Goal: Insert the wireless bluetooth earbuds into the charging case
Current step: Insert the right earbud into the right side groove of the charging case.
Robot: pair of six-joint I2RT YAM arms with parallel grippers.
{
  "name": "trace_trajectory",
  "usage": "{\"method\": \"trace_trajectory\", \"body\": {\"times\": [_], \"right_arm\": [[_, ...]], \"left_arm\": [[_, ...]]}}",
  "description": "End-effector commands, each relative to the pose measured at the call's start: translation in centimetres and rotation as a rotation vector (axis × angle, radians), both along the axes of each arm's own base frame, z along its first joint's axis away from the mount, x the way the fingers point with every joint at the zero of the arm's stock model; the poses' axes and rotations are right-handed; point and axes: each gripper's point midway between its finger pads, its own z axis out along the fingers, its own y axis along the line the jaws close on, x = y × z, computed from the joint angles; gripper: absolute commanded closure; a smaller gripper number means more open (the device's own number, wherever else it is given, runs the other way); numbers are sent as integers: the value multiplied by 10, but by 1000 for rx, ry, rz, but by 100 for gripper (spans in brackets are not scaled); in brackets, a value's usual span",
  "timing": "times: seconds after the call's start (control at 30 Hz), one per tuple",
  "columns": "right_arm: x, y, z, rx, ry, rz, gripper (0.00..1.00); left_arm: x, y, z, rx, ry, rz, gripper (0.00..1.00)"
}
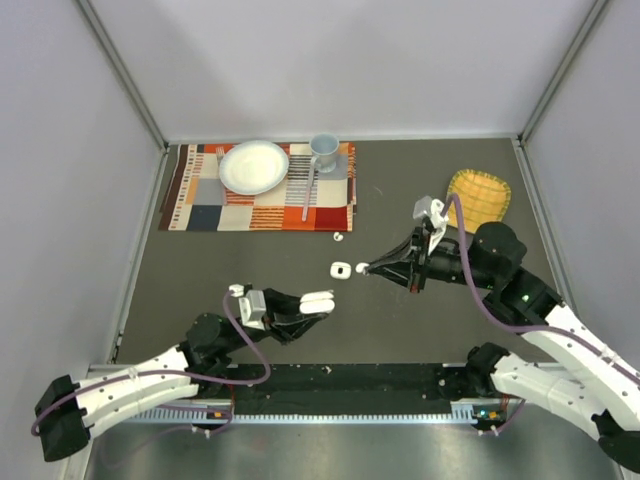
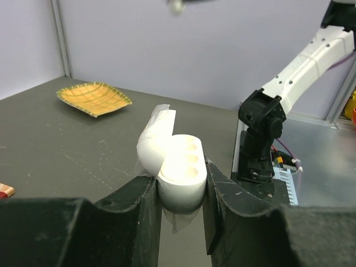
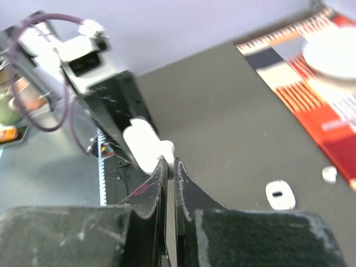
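Note:
My left gripper (image 1: 312,302) is shut on the white charging case (image 1: 318,299) and holds it above the table. In the left wrist view (image 2: 181,194) the case (image 2: 181,172) is open, its round wells facing up and its lid (image 2: 156,136) tipped back. My right gripper (image 1: 366,267) is shut on a tiny white earbud (image 1: 360,268), up and to the right of the case. In the right wrist view (image 3: 169,162) the earbud (image 3: 167,148) pokes out of the tips just in front of the case (image 3: 140,146). Another small white earbud (image 1: 338,237) lies by the mat's edge.
A small white piece with a dark slot (image 1: 340,269) lies on the table between the grippers. A striped placemat (image 1: 200,205) at the back left carries a white plate (image 1: 253,166), a cup (image 1: 323,150) and a spoon (image 1: 308,195). A yellow dish (image 1: 478,197) sits at the back right.

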Motion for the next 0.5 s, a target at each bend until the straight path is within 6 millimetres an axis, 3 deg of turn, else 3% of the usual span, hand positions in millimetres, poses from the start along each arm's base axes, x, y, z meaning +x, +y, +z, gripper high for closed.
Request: {"method": "trace_trajectory", "body": {"times": [0.0,0.2,0.47], "right_arm": [[-38,16,37,-15,-271,252,100],[-67,34,26,-121,-395,391,100],[-68,50,-13,-277,-434,424,100]], "left_arm": [[-12,-3,8,-14,-58,-62,100],[-17,-6,12,-17,-78,-97,100],[-21,-10,18,-19,-93,-126,100]]}}
